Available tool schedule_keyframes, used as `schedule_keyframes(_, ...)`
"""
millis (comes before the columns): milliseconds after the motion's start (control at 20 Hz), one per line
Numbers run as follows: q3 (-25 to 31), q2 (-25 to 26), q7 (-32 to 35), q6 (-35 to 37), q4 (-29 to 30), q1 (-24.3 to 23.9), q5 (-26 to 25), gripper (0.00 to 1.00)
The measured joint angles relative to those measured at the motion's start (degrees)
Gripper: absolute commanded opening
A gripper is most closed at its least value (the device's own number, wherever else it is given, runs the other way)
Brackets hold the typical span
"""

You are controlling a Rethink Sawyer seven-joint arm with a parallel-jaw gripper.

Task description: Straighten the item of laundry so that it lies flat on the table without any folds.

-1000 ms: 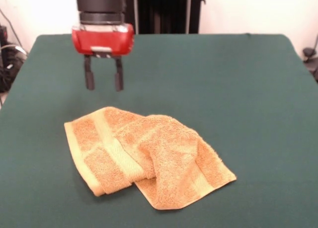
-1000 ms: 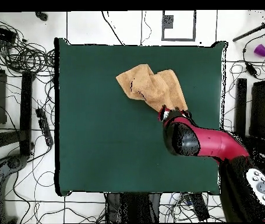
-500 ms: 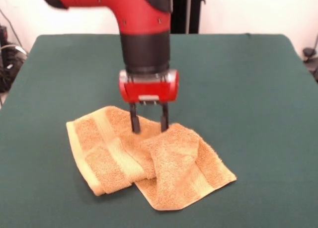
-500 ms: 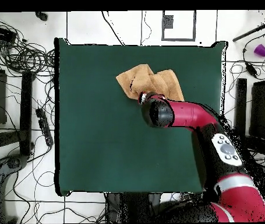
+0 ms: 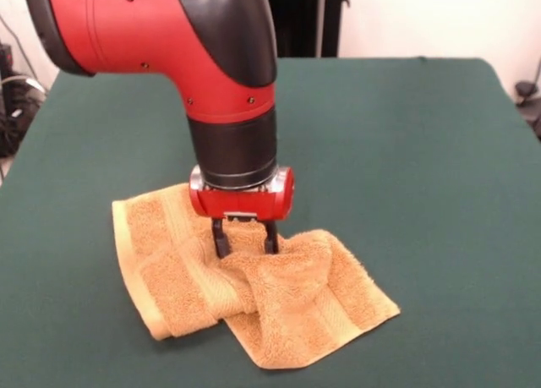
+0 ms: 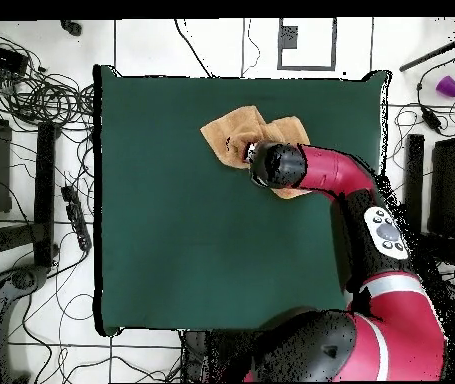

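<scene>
From the front, the gripper (image 5: 245, 240) stands on the crumpled towel (image 5: 254, 291), its fingers (image 5: 221, 238) wide apart, pinching nothing. From overhead, the towel (image 6: 233, 132) lies near the table's (image 6: 171, 240) far edge, partly under the arm (image 6: 321, 170).

Behind the work area you see a plain white wall (image 5: 439, 16) with a dark upright stand (image 5: 300, 16) before it. From above, you see a floor of pale tiles (image 6: 211, 45) with many black cables (image 6: 31, 95) lying over it, mostly at one side. You also see a small purple cup (image 6: 448, 86) near the corner.
</scene>
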Motion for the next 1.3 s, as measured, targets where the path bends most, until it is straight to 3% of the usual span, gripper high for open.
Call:
schedule_keyframes(500,-0.3,1.7,0.0,1.3,-4.3,1.4,-0.2,1.00)
schedule_keyframes(1000,-0.7,3.7,0.0,-8.8,-7.1,2.9,-0.7,1.00)
schedule_keyframes(1050,-0.7,4.0,0.0,-10.2,-7.3,2.9,-0.8,0.00)
schedule_keyframes(1300,-0.7,4.7,0.0,-13.7,-8.1,3.0,-0.9,0.00)
